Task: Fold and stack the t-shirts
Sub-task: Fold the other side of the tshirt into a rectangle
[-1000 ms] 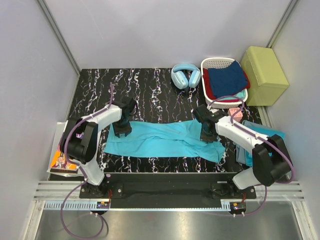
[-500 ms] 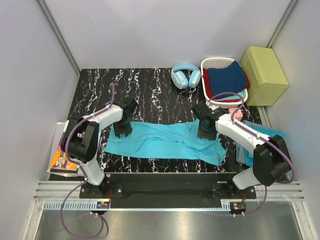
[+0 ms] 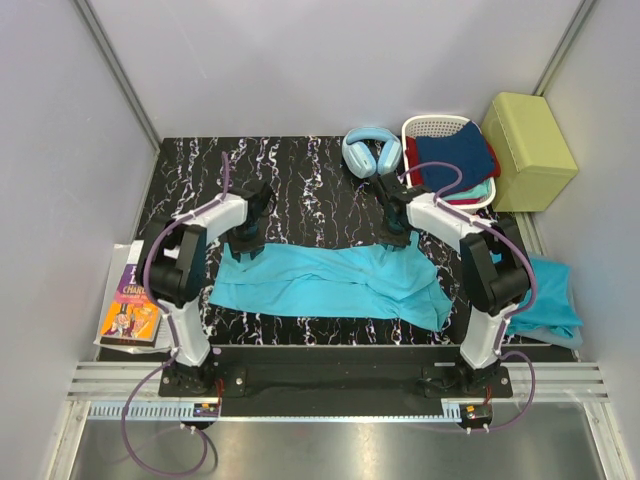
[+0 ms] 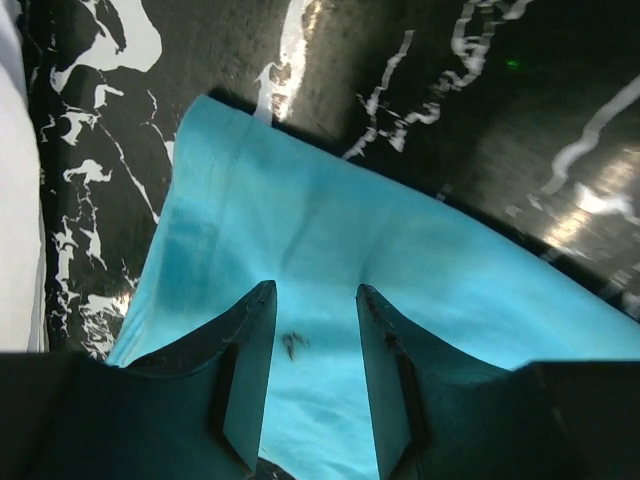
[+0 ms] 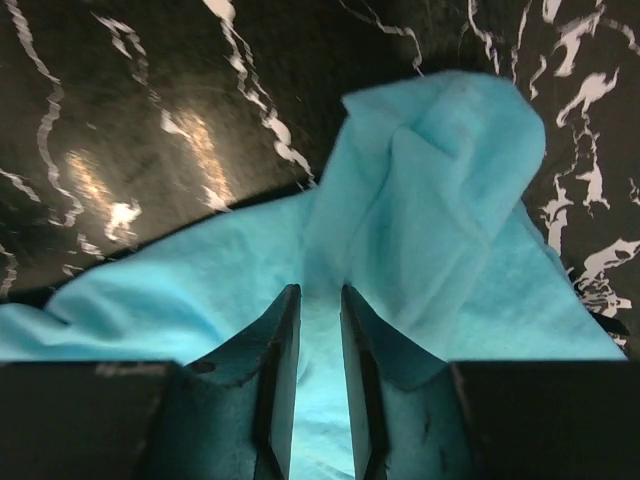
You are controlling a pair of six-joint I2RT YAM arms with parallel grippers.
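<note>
While the t-shirt [image 3: 330, 280] lies spread crosswise on the near half of the worktop [image 3: 300, 180], top cam has both arms reaching onto its far edge. L fingers [image 3: 248, 243] are at the far-left corner, R fingers [image 3: 393, 234] right of centre. Finger state isn't readable from up here. Second t-shirt [image 3: 545, 295] sits folded flat at the worktop's right edge, near the R arm base. Headphones [image 3: 371, 150] are at the far edge, just beside a white basket [image 3: 430, 125] w/ navy + red clothes in it. Yellow-green box [image 3: 528, 150] is right of the basket, book [image 3: 132, 305] off the left edge.

L wrist cam: L fingers [image 4: 250, 370] stand apart w/ a clear gap, and flat t-shirt [image 4: 330, 230] cloth shows through it. Nothing is bunched btwn them, so they're open. Shirt corner points away, w/ marbled worktop [image 4: 450, 110] beyond.

R wrist cam: R fingers [image 5: 280, 340] are nearly together, narrow slit, teal showing in it. T-shirt [image 5: 440, 200] is humped into a peak just past the tips, dark worktop [image 5: 150, 100] behind. Can't tell if the cloth is pinched or the fingers are just over it.
</note>
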